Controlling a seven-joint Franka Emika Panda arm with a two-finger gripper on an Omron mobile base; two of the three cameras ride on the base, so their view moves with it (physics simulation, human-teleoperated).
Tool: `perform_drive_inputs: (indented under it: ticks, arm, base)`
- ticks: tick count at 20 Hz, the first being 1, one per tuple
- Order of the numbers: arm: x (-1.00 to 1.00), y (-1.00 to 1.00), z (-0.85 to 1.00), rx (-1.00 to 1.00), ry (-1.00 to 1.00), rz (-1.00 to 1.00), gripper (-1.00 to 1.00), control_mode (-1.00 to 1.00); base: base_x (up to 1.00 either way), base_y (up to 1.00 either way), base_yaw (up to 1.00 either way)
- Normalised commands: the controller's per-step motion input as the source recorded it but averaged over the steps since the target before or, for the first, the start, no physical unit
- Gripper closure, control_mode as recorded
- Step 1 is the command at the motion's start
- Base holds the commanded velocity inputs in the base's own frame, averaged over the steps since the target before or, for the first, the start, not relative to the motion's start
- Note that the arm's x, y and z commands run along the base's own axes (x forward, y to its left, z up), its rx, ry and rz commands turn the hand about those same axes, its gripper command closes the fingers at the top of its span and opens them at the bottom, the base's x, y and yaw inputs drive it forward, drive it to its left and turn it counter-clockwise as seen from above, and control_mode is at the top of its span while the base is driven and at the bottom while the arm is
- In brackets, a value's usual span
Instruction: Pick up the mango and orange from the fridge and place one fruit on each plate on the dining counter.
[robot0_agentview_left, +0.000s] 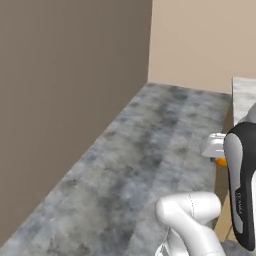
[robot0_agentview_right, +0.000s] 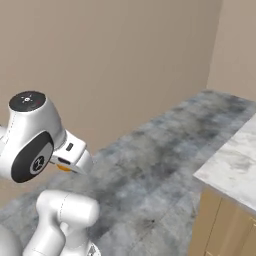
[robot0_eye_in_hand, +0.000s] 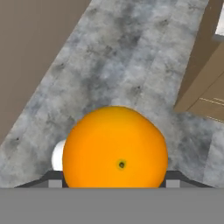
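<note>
A smooth, bright orange ball of fruit (robot0_eye_in_hand: 115, 148) is sitting right up against the hand camera, with the dark fingers (robot0_eye_in_hand: 52, 177) pinching it from either side above the mottled grey stone floor (robot0_eye_in_hand: 127, 57). From the left base camera a sliver of the orange (robot0_agentview_left: 220, 161) is peeking out by the white arm. The marble-topped, wooden-sided desk (robot0_agentview_right: 231, 170) is standing well apart to the right.

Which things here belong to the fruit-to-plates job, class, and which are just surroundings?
Job: the orange, held in the gripper; the dining counter, marble-topped with wooden sides.
Surroundings: the grey floor; the beige wall.
</note>
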Motion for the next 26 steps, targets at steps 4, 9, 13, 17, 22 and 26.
perform_drive_inputs:
  ticks: [4,9,13,17,22,26]
  arm:
    - [0.0,0.0,0.0,0.0,0.0,0.0,1.0,1.0]
    - [0.0,0.0,0.0,0.0,0.0,0.0,1.0,1.0]
    - [0.0,0.0,0.0,0.0,0.0,0.0,1.0,1.0]
    - [0.0,0.0,0.0,0.0,0.0,0.0,1.0,1.0]
    - [0.0,0.0,0.0,0.0,0.0,0.0,1.0,1.0]
    - [0.0,0.0,0.0,0.0,0.0,0.0,1.0,1.0]
  base:
    - [1.0,0.93,-0.55]
    - [1.0,0.91,-0.58]
    - [1.0,0.83,-0.64]
    - [1.0,0.82,-0.53]
    - [1.0,0.72,-0.44]
    - [1.0,0.64,-0.39]
